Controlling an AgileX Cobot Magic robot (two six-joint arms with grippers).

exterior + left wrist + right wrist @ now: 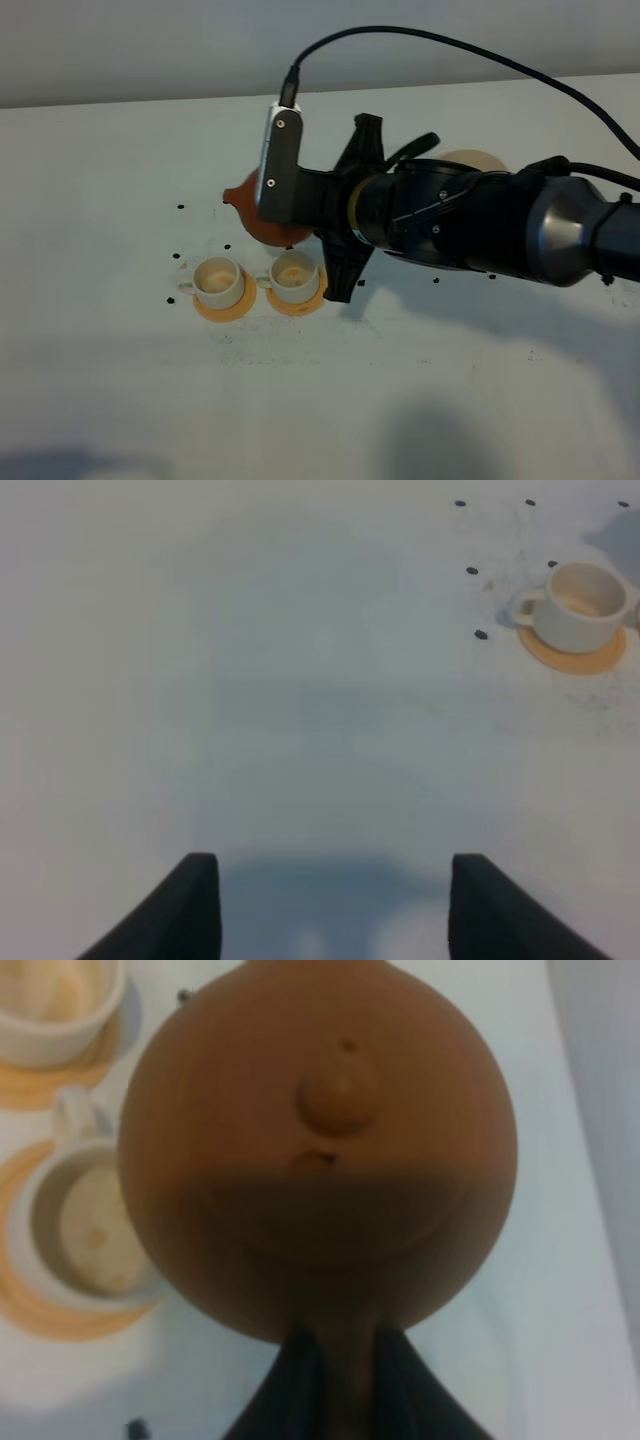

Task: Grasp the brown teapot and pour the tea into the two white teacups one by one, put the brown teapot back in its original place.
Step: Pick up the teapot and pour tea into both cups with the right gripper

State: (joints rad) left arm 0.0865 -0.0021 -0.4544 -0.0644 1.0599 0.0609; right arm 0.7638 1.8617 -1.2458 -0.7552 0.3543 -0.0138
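Observation:
The brown teapot (243,199) hangs above the table just behind the two white teacups, its spout pointing left. My right gripper (297,218) reaches across from the right and is shut on its handle. In the right wrist view the teapot (320,1150) fills the frame and the fingers (290,1390) clamp the handle. The left teacup (216,279) and right teacup (294,274) each stand on an orange coaster; both show in the right wrist view (85,1220) (50,1000). The cream saucer (474,158) peeks out behind the right arm. My left gripper (330,880) is open and empty over bare table.
Orange coasters (222,306) (297,303) lie under the cups. Small black marks (180,207) dot the white table around the cups. The left wrist view shows one cup (580,605) on its coaster (572,655) far off. The right arm's bulk (470,225) spans the table's right half.

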